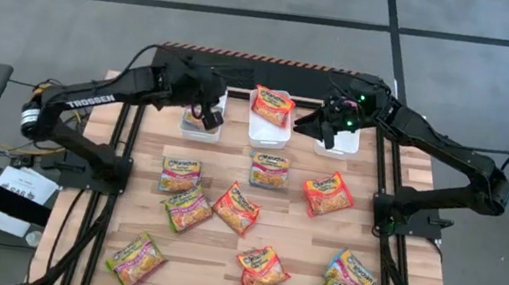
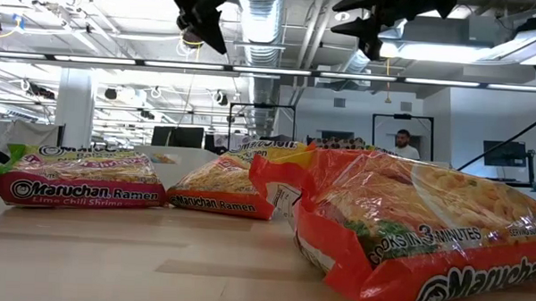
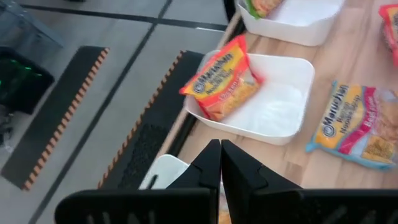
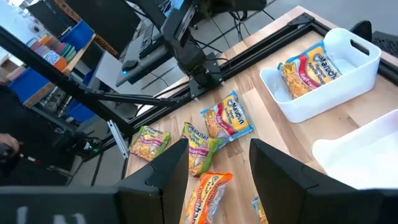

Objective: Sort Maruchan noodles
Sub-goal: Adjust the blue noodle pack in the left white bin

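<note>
middle bin (image 1: 267, 130): orange packet (image 1: 272, 106) | left claw (image 1: 200, 111) clenched | right claw (image 1: 330, 132) released

yellow-orange noodle packets (image 1: 237, 207), white bins (image 1: 269, 131)

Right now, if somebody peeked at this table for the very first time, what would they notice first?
Probably the bright noodle packets scattered flat all over the wooden table, nine loose in yellow, orange, green and blue. Next, three white bins lined up along the far edge, the middle one holding an orange packet leaning on its rim. Above them hang two dark arms: the left gripper with jaws shut over the left bin, the right gripper with jaws open by the right bin.
</note>
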`<control>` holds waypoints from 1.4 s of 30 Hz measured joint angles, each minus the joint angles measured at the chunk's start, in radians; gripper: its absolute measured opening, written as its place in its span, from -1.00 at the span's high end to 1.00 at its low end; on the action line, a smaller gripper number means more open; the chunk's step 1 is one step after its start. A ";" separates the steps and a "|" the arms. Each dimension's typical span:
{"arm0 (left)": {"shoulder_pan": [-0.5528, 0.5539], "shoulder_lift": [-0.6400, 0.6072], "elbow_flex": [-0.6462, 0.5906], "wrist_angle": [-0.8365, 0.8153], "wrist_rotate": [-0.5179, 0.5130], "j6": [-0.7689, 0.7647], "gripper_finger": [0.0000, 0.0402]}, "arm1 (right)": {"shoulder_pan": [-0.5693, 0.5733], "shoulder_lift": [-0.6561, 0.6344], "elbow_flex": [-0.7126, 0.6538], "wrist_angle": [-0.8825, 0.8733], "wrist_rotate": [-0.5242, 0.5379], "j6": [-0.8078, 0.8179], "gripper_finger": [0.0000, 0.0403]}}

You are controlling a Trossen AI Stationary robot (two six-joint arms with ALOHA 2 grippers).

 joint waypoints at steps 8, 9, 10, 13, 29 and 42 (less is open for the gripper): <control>0.021 -0.072 0.012 0.057 -0.027 0.007 1.00 | 0.023 0.000 0.000 0.116 -0.002 -0.039 0.03; 0.029 -0.079 0.022 0.057 -0.027 0.012 1.00 | 0.025 0.000 0.000 0.137 -0.002 -0.042 0.03; 0.038 -0.086 0.034 0.054 -0.027 0.013 1.00 | 0.026 0.000 0.000 0.156 -0.002 -0.046 0.03; 0.071 -0.102 0.072 0.049 0.000 0.005 0.96 | 0.026 0.000 0.000 0.188 -0.003 -0.051 0.02; 0.395 -0.096 0.145 0.270 0.269 -0.128 0.29 | 0.026 0.000 0.000 0.173 -0.003 -0.051 0.01; 0.472 -0.095 0.145 0.090 0.469 -0.203 0.34 | 0.016 0.112 0.001 0.354 -0.005 0.061 0.01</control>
